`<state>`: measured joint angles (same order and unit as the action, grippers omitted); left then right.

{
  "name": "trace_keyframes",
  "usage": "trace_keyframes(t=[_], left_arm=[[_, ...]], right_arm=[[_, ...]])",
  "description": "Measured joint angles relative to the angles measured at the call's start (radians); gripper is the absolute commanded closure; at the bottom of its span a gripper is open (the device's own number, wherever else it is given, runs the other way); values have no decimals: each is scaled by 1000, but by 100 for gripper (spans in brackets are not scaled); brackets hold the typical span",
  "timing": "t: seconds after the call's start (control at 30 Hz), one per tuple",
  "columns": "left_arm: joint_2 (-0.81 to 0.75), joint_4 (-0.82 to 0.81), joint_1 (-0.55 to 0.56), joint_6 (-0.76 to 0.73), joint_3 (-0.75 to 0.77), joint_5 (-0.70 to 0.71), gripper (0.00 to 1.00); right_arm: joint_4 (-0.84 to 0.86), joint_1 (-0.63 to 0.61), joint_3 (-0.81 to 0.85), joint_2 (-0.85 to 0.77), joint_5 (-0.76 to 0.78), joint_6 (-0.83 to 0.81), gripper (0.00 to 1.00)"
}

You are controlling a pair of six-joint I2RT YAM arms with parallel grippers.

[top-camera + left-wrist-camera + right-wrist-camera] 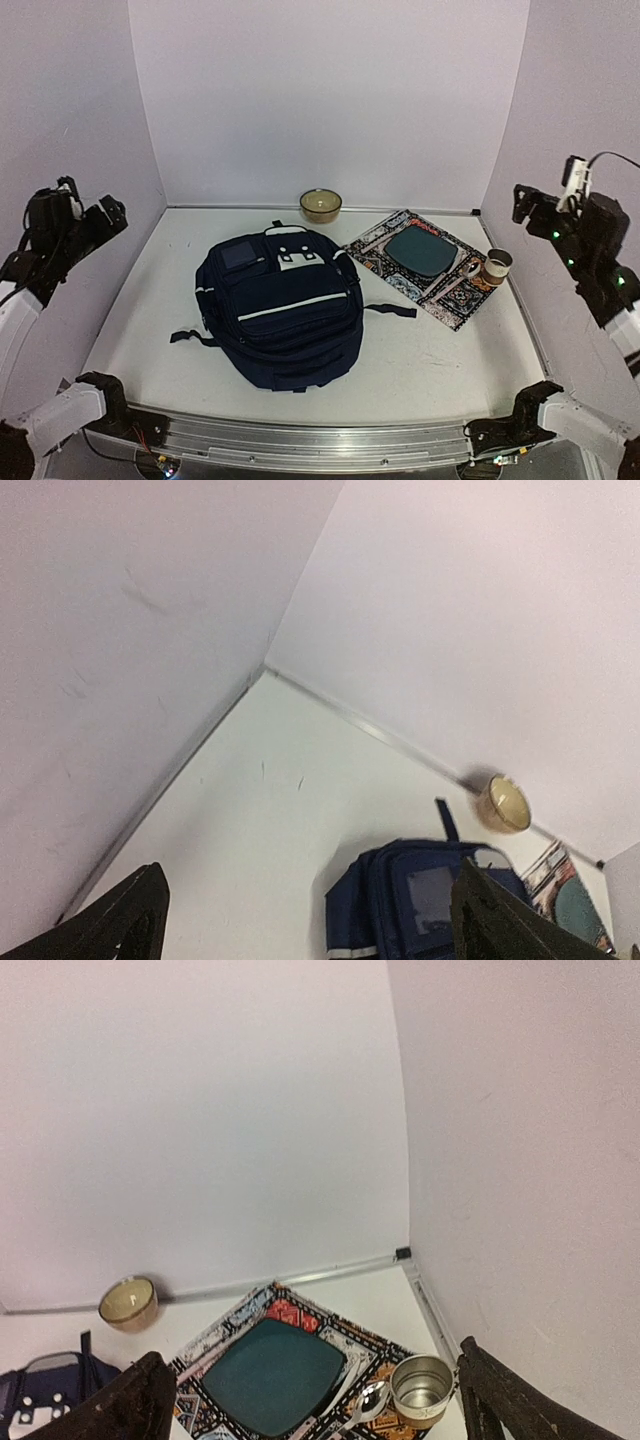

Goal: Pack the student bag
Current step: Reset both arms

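Observation:
The student bag [283, 305] lies flat in the middle of the table, front side up, its white-trimmed handle toward the back wall. Its top corner shows in the left wrist view [420, 905] and at the edge of the right wrist view [45, 1390]. My left gripper [92, 203] hangs high by the left wall, well away from the bag. Its jaws [308, 880] stand wide open with nothing between them. My right gripper [540, 203] is raised by the right wall, also open and empty [310, 1355].
A tan bowl [321, 205] sits at the back wall behind the bag. To the right lies a patterned mat [448, 298] with a teal plate [420, 250], a spoon [462, 275] and a metal cup [497, 265]. White walls close in on three sides.

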<state>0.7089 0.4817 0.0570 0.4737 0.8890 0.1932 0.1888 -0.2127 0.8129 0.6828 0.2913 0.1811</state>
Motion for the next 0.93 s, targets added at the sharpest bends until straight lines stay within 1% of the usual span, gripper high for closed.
trace_keyframes(t=[0.07, 0.2, 0.33, 0.53, 0.93], left_arm=[[-101, 1, 0, -14, 3, 29, 0], [-270, -2, 0, -36, -4, 84, 0], [-371, 0, 0, -55, -60, 108, 0], [-408, 26, 0, -58, -166, 114, 1], [-408, 42, 0, -79, -172, 82, 1]], right_arm=[[-11, 0, -26, -103, 14, -1, 2], [-47, 0, -89, -246, 27, -7, 2], [-96, 0, -165, -342, 30, -17, 2], [-136, 0, -216, -388, 30, -20, 2], [-141, 0, -218, -370, 29, -24, 2]])
